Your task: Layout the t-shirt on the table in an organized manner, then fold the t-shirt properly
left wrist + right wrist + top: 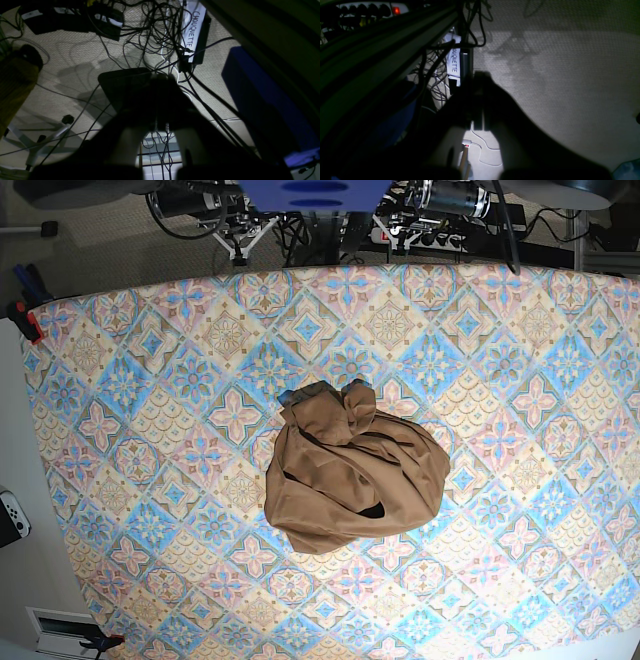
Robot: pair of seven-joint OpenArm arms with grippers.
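Item one, nearest you in the base view: the surface (150, 510), covered in a cloth of blue, pink and cream diamond medallions, filling most of that view.

Item two: the t-shirt (350, 475), plain tan, lying in a crumpled heap near the middle of the surface, bunched into a knot at its far end and spread wider at the near end. Nothing touches it.

Item three, past the far edge: dark arm hardware and cables along the top of the base view; you can make out both tools there.

Item four, left wrist view: your left tool (161, 125), a dark silhouette with its tips drawn together, holding nothing. It hangs over a carpeted floor (75, 65) with a tangle of cables (155, 32) and a white label (193, 27) lettered "CHOUQUETTE".

Item five, right wrist view: your right tool (476, 125), likewise dark, drawn together and empty, above the same carpet beside a power strip (370, 8) with a red light.
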